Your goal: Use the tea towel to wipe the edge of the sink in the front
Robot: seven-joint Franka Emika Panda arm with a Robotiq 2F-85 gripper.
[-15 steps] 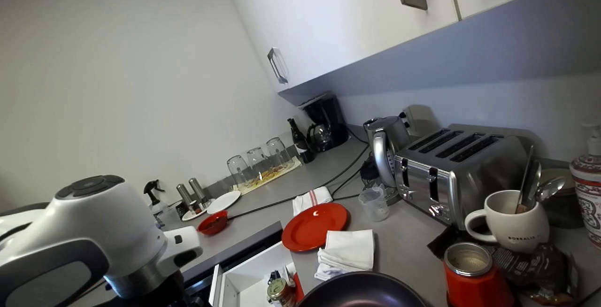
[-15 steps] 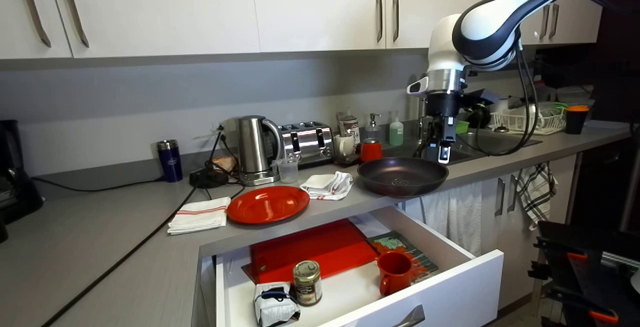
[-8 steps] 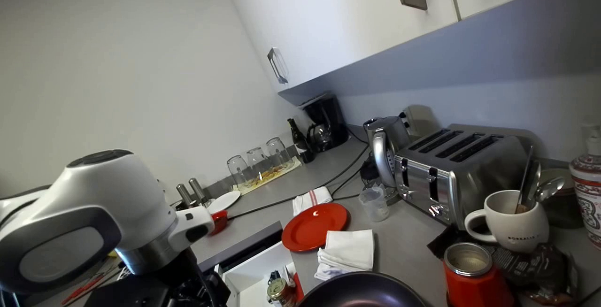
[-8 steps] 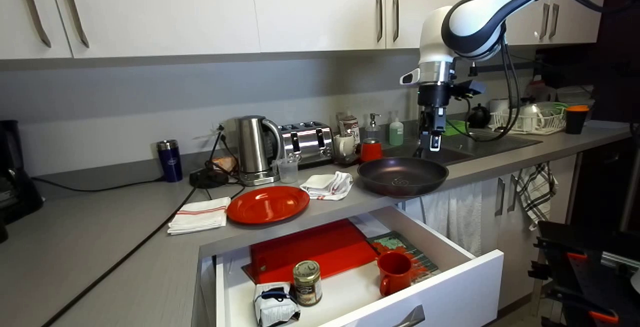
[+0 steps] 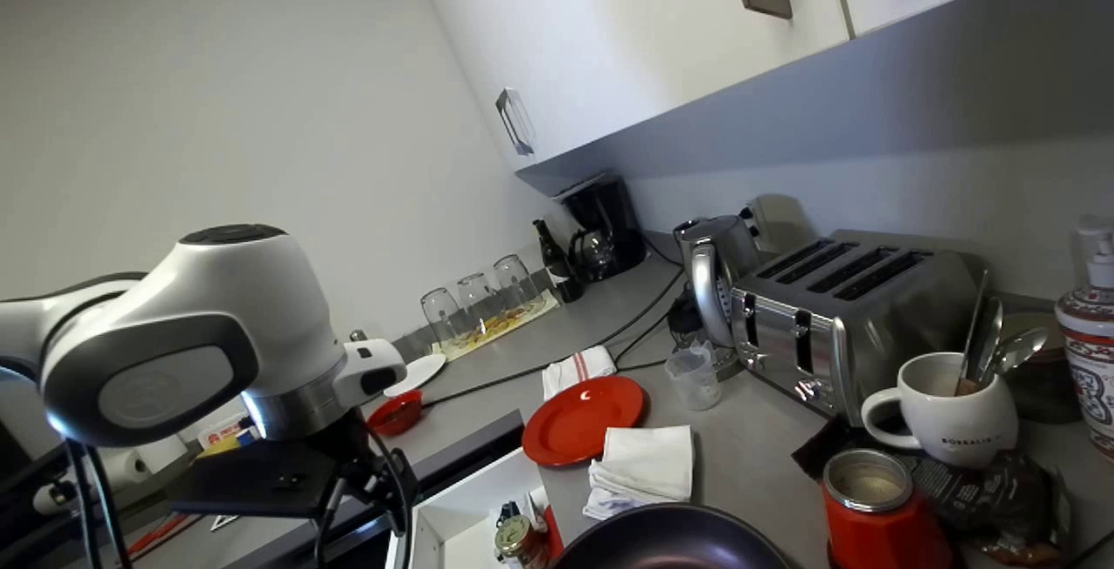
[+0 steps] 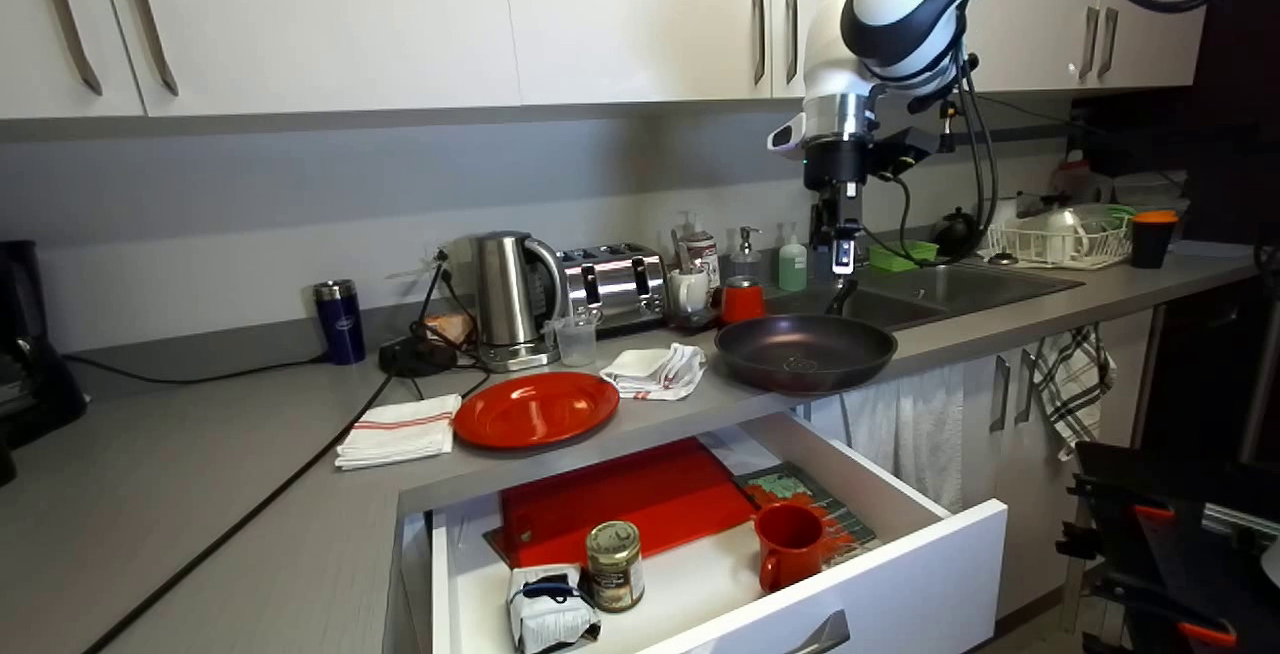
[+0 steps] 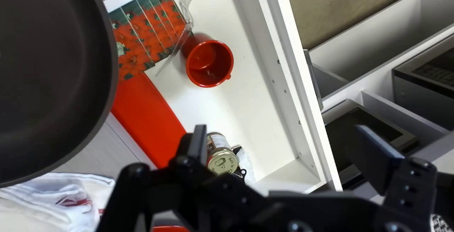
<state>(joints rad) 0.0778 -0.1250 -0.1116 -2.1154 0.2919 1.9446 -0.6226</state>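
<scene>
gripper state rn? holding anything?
Gripper: open, jaws wide apart in the wrist view, holding nothing.

both exterior views moderately lit, pinkish tint along top edge. pale sheen on cabinets (image 6: pixel 640 19), backsplash (image 6: pixel 250 194) shaded below. hard reflections on toaster (image 5: pixel 857 317), small glints on red plate (image 5: pixel 585 421); far right beyond dish rack (image 6: pixel 1050 249) near-black. wrist view: drawer floor (image 7: pixel 244 118) bright, pan (image 7: pixel 46 76) dark, flat-toned; fingers (image 7: pixel 376 164) soft, out of focus (jar lid (image 7: pixel 222 163) beyond them crisper).
</scene>
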